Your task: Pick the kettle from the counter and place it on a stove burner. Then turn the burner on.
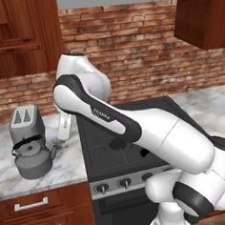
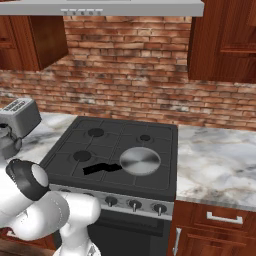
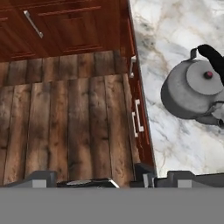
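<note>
The kettle [image 1: 34, 159] stood upright on the marble tabletop [image 1: 66, 168], left of the stove [image 1: 122, 147] and just in front of the grey toaster [image 1: 25, 122], lid on, black handle arched over it. In the right base view the kettle [image 2: 6, 140] showed partly at the left edge, beside the toaster [image 2: 19, 116]. From the hand view the kettle [image 3: 192, 89] lay at the right, near the tabletop's [image 3: 175, 39] front edge, with wooden drawer fronts [image 3: 138, 116] and plank floor [image 3: 65, 131] below. The hand [image 3: 98, 179] was released, fingers spread wide and holding nothing, apart from the kettle. The arm's white link [image 1: 64, 125] hung down between toaster and stove. On the stove, the front left burner [image 2: 82, 156] was bare; a steel pan [image 2: 140, 161] with a black handle sat on the front right one. Knobs [image 2: 134, 204] lined the stove front.
</note>
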